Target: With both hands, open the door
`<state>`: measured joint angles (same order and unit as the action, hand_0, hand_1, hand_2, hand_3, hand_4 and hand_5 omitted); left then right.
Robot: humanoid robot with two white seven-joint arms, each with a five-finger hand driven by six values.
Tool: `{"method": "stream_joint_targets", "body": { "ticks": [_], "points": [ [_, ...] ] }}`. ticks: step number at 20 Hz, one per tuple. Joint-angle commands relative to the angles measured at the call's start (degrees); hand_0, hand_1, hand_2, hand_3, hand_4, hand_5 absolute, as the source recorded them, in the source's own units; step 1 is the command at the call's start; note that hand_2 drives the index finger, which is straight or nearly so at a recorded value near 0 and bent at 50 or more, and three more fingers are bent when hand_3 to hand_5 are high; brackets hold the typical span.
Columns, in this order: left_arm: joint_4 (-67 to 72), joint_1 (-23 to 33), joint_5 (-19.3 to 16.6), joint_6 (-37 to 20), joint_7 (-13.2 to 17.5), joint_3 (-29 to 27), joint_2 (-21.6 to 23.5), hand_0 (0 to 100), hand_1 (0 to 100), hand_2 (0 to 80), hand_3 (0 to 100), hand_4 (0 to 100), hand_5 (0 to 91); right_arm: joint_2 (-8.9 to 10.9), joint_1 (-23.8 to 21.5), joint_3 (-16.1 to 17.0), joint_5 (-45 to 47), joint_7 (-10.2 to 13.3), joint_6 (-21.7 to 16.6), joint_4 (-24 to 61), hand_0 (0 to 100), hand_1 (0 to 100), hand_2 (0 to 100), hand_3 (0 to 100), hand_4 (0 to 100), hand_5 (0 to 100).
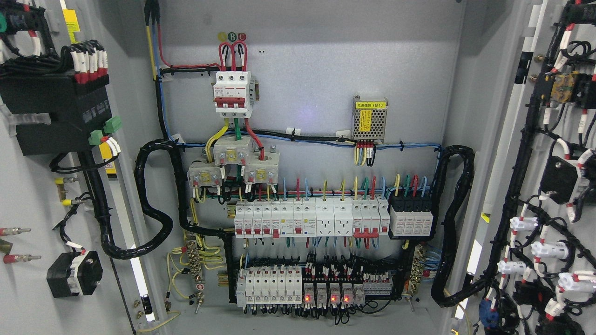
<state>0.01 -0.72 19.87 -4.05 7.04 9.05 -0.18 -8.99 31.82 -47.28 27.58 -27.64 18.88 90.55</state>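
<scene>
A grey electrical cabinet fills the head view with both doors swung wide. The left door [32, 195] shows its inner face, carrying a black box and wiring. The right door [517, 153] also shows its inner face, lined with black cable looms and white connectors. Between them the back panel [307, 60] is fully exposed. Neither of my hands nor any arm appears in the picture.
On the panel sit a red-and-white main breaker [233, 91], a small metal power supply [369, 118], a row of white breakers [307, 217] and a lower row with red lights [321, 286]. Thick black cable loops [153, 200] hang at both hinges.
</scene>
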Motion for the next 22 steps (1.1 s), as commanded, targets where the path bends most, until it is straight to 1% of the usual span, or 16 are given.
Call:
{"method": "stream_joint_targets", "body": {
  "ticks": [1,3,7,9,11,12,14,17,22],
  "points": [
    [-1.8,-1.2,0.0,0.0,0.0,0.0,-1.7,12,56,0.0,0,0,0.0,-0.06,1.7,-2.8,0.0,0.0,0.0,0.3,0,50,4,0,0,0],
    [-1.8,-1.2,0.0,0.0,0.0,0.0,-1.7,12,56,0.0,0,0,0.0,-0.06,2.9,-2.8,0.0,0.0,0.1,0.2,0,50,4,0,0,0],
    [-1.9,-1.3,0.0,0.0,0.0,0.0,-1.3,12,56,0.0,0,0,0.0,-0.15,3.0,-2.7,0.1,0.0,0.1,0.2,0,50,4,0,0,0],
    [-1.9,-1.3,0.0,0.0,0.0,0.0,-1.4,12,56,0.0,0,0,0.0,-0.15,2.7,-2.7,0.1,0.0,0.1,0.2,0,50,4,0,0,0],
    [-1.9,-1.3,0.0,-0.1,0.0,0.0,-1.5,12,56,0.0,0,0,0.0,0.11,1.8,-1.9,-0.1,-0.1,0.0,0.2,0,50,4,0,0,0],
    [-1.9,-1.3,0.0,0.0,0.0,0.0,-1.5,12,56,0.0,0,0,0.0,0.55,1.0,-1.3,-0.2,-0.1,0.0,0.2,0,50,4,0,0,0],
    [-1.9,-1.3,0.1,-0.1,0.0,0.0,-1.5,12,56,0.0,0,0,0.0,1.43,-0.4,1.6,-0.1,-0.2,-0.1,0.5,0,50,4,0,0,0],
    [-4.2,-1.0,0.1,-0.1,0.0,0.0,-1.4,12,56,0.0,0,0,0.0,4.41,-3.0,6.3,-0.1,-0.2,-0.2,1.5,0,50,4,0,0,0],
    [-14.4,2.6,0.1,-0.1,0.3,0.0,-1.2,12,56,0.0,0,0,0.0,8.72,-7.5,14.7,-0.2,-0.1,-0.2,4.6,0,50,4,0,0,0]
  ]
}}
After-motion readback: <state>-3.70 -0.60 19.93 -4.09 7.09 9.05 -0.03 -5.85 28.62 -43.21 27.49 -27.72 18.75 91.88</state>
